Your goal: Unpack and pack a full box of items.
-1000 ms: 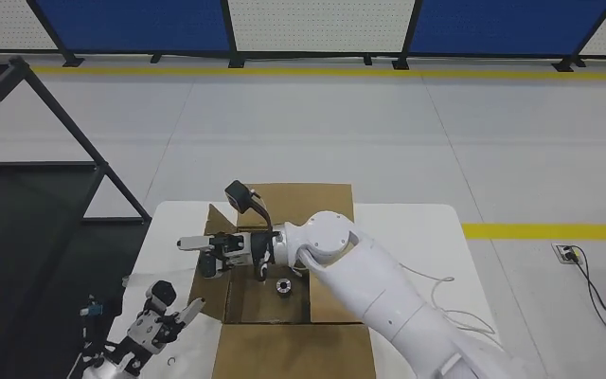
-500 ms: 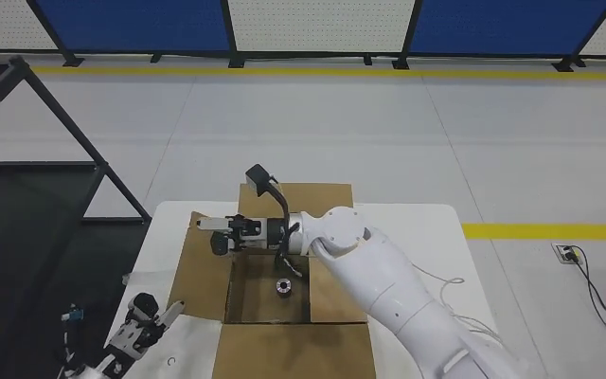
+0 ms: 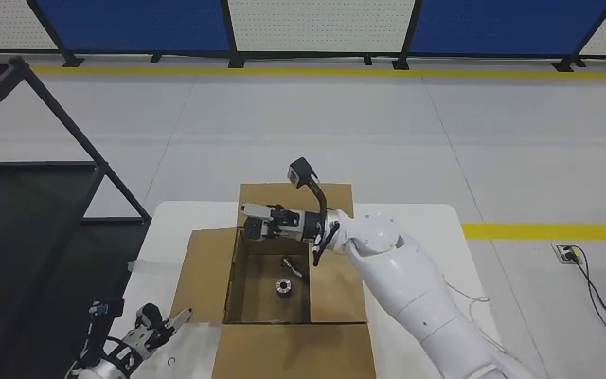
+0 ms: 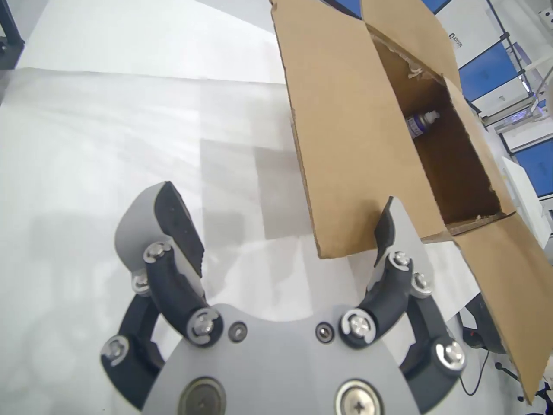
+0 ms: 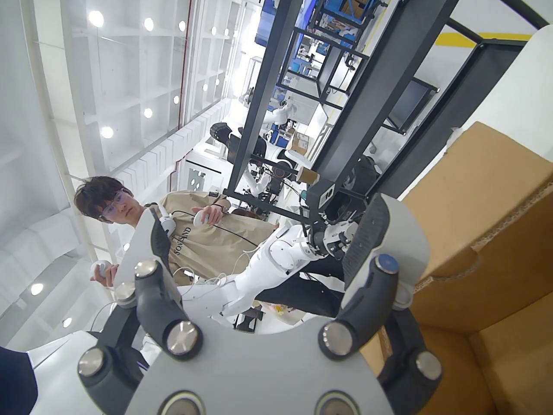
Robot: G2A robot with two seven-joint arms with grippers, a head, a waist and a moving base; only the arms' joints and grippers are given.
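An open cardboard box [image 3: 333, 294] stands mid-table with all its flaps spread outward. On its floor stands a small round metal-topped item [image 3: 283, 285]; the left wrist view shows it as a small bottle standing upright. My right gripper [image 3: 250, 210] hovers at the box's far left corner, open and holding nothing; its own view shows the gripper [image 5: 263, 222] beside a box wall [image 5: 475, 218]. My left gripper [image 3: 163, 324] is low at the table's near left, open and empty. In its own view the left gripper [image 4: 278, 209] points at the box's left flap [image 4: 341, 131].
A thin translucent sheet [image 4: 108, 131] covers the white table [image 3: 417, 227] left of the box. A black metal frame [image 3: 57, 142] stands beyond the table's left edge. Bare table shows to the right of the box.
My right gripper has swung from over the left flap to the box's far left corner. The left gripper has shifted slightly at the near left.
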